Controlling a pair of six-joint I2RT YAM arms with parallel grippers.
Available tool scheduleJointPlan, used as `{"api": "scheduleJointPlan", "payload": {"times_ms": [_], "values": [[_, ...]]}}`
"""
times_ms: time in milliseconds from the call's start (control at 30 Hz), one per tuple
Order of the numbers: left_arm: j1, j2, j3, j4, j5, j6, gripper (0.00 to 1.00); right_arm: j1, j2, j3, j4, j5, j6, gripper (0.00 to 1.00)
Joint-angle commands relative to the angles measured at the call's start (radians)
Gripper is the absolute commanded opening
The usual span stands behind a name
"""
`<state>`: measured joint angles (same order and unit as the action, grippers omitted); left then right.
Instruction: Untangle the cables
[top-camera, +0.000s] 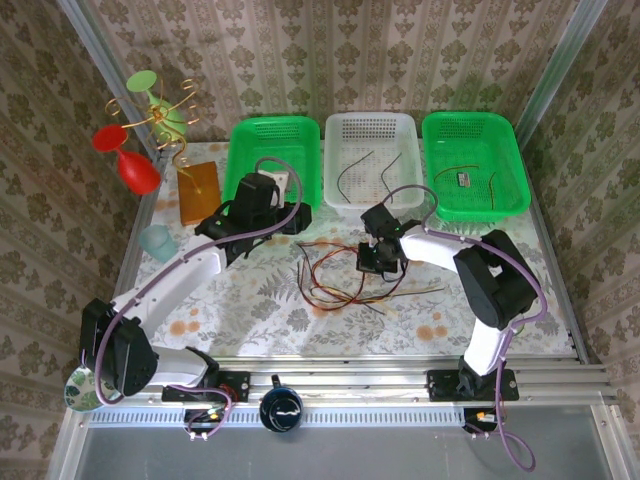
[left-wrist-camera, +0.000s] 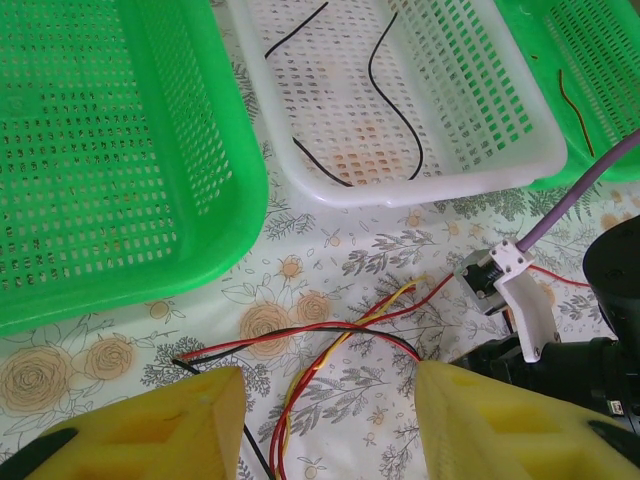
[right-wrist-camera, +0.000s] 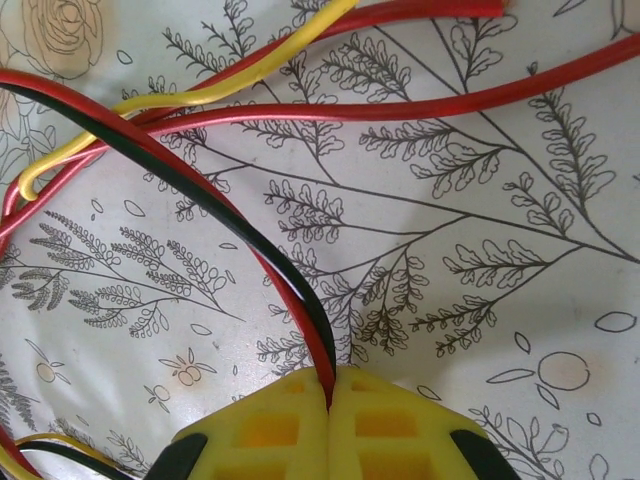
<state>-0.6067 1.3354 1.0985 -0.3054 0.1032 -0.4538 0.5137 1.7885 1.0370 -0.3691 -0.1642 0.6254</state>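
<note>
Here, right gripper (right-wrist-camera: 330, 395) clamped on red and black cables (right-wrist-camera: 400, 106), left gripper (left-wrist-camera: 325, 400) poised with jaws apart: strands seized; next likely needs a slow separating pull.

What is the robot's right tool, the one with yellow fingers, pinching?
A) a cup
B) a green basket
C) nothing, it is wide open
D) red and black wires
D: in the right wrist view the right tool is shut, and the red and black cables run right into the seam between its yellow fingers.
</note>
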Motion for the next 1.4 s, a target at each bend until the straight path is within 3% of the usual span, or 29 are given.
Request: {"api": "scheduleJointPlan", "payload": {"times_ms": [0,733,1200,1367], "values": [[0.004,-0.031,-0.003,-0.006,-0.016,-0.015,0.48,0.006,-0.065,0.004,-0.001,0.032,-0.014,0.0],[0.062,-0.056,0.063,0.037,0.091,-0.081,0.48,0.008,-0.448,-0.048,0.066,-0.005,-0.044,0.0],[0.078,-0.073,0.03,0.035,0.098,-0.085,0.48,0.008,-0.574,-0.031,0.121,0.038,-0.042,0.0],[0.074,-0.058,-0.04,0.079,0.106,-0.03,0.48,0.0,-0.548,-0.043,0.109,0.042,-0.053,0.0]]}}
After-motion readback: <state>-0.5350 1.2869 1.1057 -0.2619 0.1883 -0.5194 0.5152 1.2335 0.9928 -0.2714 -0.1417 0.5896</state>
